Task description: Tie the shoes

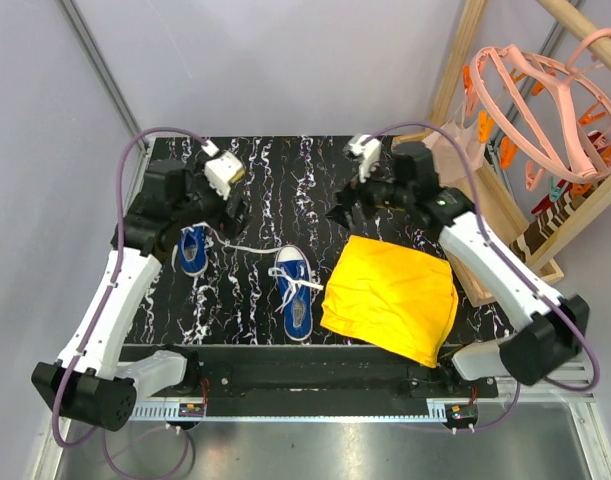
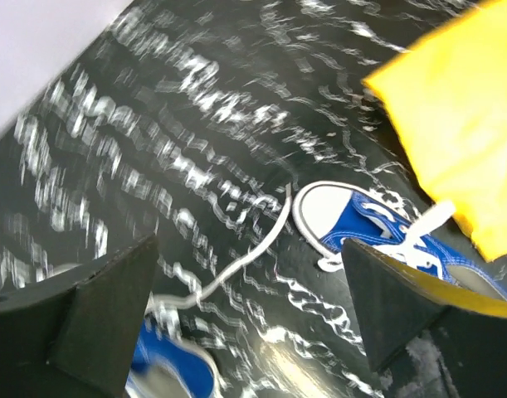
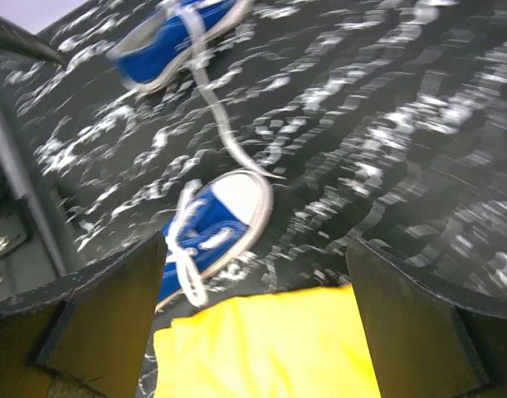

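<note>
overhead now: the left pincer (image 1: 228,208) hangs over the upper left of the black marbled bench (image 1: 285,180), jaws spread wide, nothing between them. the right pincer (image 1: 350,212) sits at upper centre, just past the far edge of the yellow cloth (image 1: 390,295). it's released too, gripping nothing.

where are the shoes? one blue shoe (image 1: 193,250) lies at centre left, partly tucked under the left arm. the other shoe (image 1: 294,295) is in the middle of the frame, white toe cap toward the top, just beside the cloth's left edge. its laces are tied in a bow. a long white lace (image 1: 247,247) trails across the bench between the two shoes.

left wrist view, a bit blurred: the two dark fingers (image 2: 104,307) stand well apart at the bottom corners. the toe cap of one shoe shows right of centre, the lace snakes through the gap, and the other shoe peeks in at lower left.

right wrist view, blurred as well: wide-set fingers again, one shoe at lower left touching the cloth's edge, the other at the top.

pink hangers (image 1: 545,95) on a wooden rack (image 1: 505,215) fill the upper right.
</note>
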Action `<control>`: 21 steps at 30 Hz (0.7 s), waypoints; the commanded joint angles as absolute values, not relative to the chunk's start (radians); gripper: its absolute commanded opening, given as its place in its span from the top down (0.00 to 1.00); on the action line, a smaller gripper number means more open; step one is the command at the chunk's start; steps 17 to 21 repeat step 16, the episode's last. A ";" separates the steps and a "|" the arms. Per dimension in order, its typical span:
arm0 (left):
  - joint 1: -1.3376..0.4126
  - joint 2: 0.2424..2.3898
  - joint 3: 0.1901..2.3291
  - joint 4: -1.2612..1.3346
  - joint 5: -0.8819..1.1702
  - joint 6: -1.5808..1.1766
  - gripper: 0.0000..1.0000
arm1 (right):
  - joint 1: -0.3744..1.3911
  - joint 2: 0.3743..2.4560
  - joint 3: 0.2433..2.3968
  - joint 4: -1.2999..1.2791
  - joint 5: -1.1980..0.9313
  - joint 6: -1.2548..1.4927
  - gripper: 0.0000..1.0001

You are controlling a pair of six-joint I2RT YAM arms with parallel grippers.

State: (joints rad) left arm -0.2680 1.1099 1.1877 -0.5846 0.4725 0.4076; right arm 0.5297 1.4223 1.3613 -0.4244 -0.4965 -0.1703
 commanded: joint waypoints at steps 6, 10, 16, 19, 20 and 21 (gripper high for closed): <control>-0.178 1.126 1.171 -0.764 0.158 0.109 0.01 | 0.325 1.148 0.989 -0.446 -0.465 -0.084 0.00; -0.178 1.063 1.030 -0.717 0.120 0.071 0.01 | 0.302 1.057 0.882 -0.449 -0.459 -0.100 0.00; -0.178 1.022 0.966 -0.690 0.077 0.032 0.01 | 0.296 1.012 0.850 -0.453 -0.475 -0.124 0.00; -0.178 1.022 0.966 -0.690 0.077 0.032 0.01 | 0.296 1.012 0.850 -0.453 -0.475 -0.124 0.00; -0.178 1.022 0.966 -0.690 0.077 0.032 0.01 | 0.296 1.012 0.850 -0.453 -0.475 -0.124 0.00; -0.178 1.022 0.966 -0.690 0.077 0.032 0.01 | 0.296 1.012 0.850 -0.453 -0.475 -0.124 0.00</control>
